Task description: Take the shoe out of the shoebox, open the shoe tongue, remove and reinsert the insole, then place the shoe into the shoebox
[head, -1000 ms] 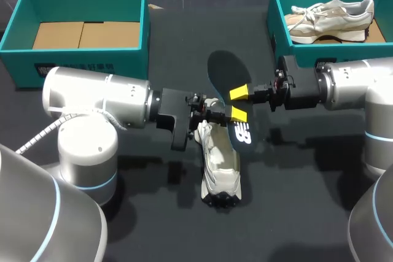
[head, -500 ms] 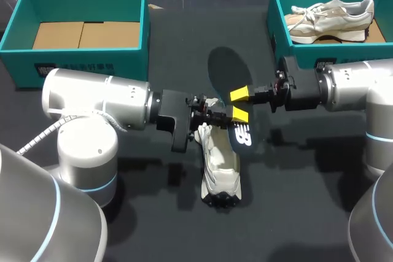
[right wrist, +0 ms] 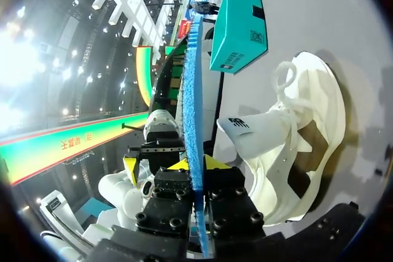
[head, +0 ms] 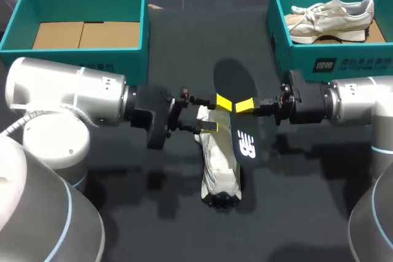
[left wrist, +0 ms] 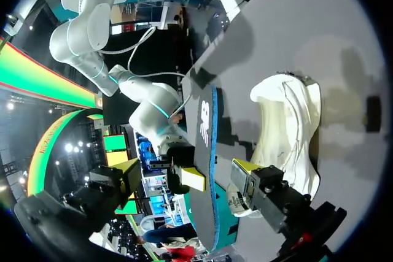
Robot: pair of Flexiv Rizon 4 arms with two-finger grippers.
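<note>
**Change noted.** The left arm has drawn back toward its own side, and the left tool now stands wider than it did a second ago. The insole has shifted slightly toward the near edge of the tabletop. It hangs wholly clear of the cream sneaker, carried by the right tool.

**Bearing on the task.** In my judgement, removal of the insole is complete. Reinsertion and the return to a shoebox remain outstanding.

**Left tool.** Spread wide and gripping nothing. In the left wrist view its two fingers straddle the insole, which is seen edge-on. One tip sits close to the sneaker's collar; contact with the insole cannot be confirmed.

**Right tool.** Narrow, clamped on the insole. The right wrist view shows a yellow tip pressed against each face of the blue-edged insole, near its middle.

**Location of items.** The sneaker lies on the tabletop between the arms, just beside the hanging insole. The left teal shoebox shows only its cardboard floor. The right teal shoebox contains a second sneaker.
</note>
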